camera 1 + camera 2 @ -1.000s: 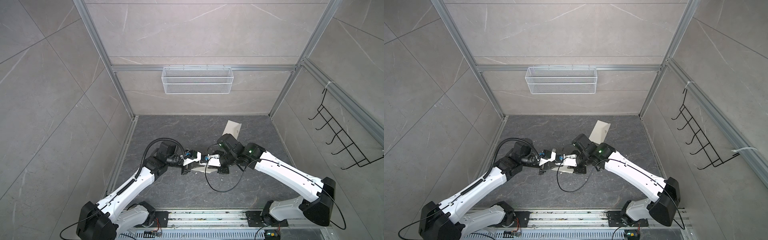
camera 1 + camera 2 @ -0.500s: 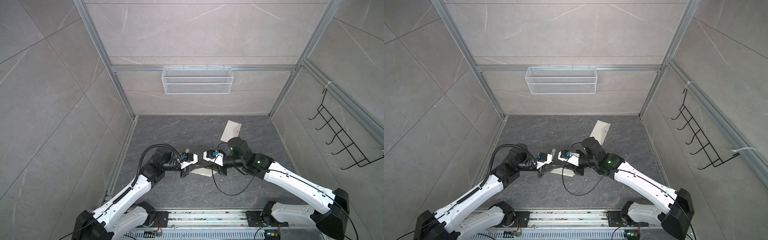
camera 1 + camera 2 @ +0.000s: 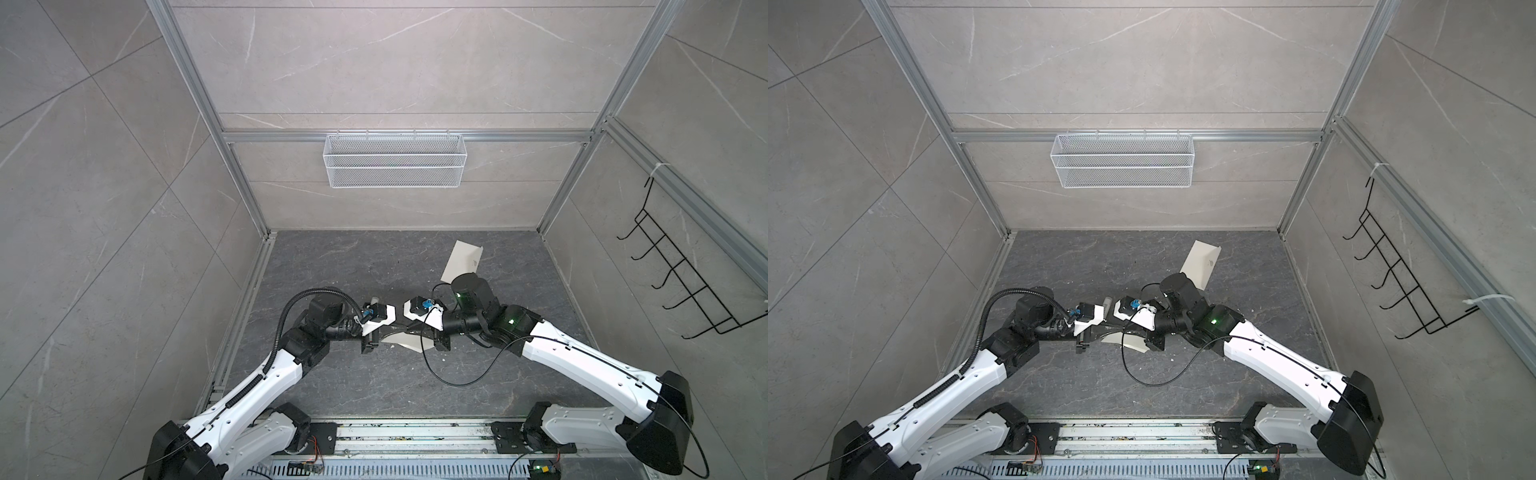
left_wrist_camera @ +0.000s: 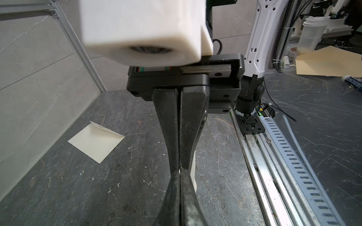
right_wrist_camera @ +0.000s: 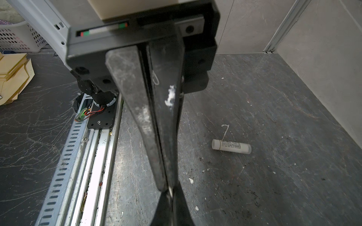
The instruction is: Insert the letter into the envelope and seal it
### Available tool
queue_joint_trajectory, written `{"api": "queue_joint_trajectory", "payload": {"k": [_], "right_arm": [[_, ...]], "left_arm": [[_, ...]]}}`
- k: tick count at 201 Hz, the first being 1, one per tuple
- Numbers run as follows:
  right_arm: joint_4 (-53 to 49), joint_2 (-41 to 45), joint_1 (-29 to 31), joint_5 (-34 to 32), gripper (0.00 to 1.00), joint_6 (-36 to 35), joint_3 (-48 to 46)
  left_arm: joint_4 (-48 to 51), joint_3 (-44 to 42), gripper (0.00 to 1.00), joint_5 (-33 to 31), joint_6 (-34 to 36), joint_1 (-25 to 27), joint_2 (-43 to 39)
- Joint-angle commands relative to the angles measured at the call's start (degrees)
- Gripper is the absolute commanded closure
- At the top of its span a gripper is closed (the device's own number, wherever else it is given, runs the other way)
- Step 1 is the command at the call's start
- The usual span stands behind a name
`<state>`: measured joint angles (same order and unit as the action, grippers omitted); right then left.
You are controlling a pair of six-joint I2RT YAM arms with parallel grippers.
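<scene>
The letter [image 3: 402, 340] shows as a pale folded sheet held off the dark floor between my two grippers, which meet tip to tip in both top views. My left gripper [image 3: 392, 333] is shut on one edge of it. My right gripper [image 3: 409, 331] is shut on the facing edge. In the left wrist view a pale strip of the letter [image 4: 193, 170] shows behind the closed fingers. The right wrist view shows only a sliver of the letter [image 5: 171, 190] where the tips meet. The cream-white envelope [image 3: 463, 259] lies flat at the back right, apart from both grippers.
A small white glue stick [image 5: 231, 146] lies on the floor just behind the left gripper. A white wire basket [image 3: 395, 160] hangs on the back wall and a black hook rack [image 3: 681, 286] on the right wall. The arms' base rail [image 3: 415, 436] runs along the front.
My right gripper has shut on the sheet's edge. Both arms have drawn slightly toward the front, and the right arm has swung off the envelope, which now shows more fully.
</scene>
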<state>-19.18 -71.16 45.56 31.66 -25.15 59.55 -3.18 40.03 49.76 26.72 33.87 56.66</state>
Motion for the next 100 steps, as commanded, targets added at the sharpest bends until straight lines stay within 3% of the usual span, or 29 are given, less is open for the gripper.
{"api": "queue_joint_trajectory", "payload": {"k": [1,100], "right_arm": [[-1.25,1.96,-1.87,-0.21,0.95,-0.52,-0.73],[-5.98,4.66,-6.4,2.16,0.95,-2.08,-3.01]], "left_arm": [[-1.75,0.44,1.0,-0.64,-0.44,0.1,-1.47],[-1.12,0.23,1.0,-4.44,0.35,-0.04,-3.41]]}}
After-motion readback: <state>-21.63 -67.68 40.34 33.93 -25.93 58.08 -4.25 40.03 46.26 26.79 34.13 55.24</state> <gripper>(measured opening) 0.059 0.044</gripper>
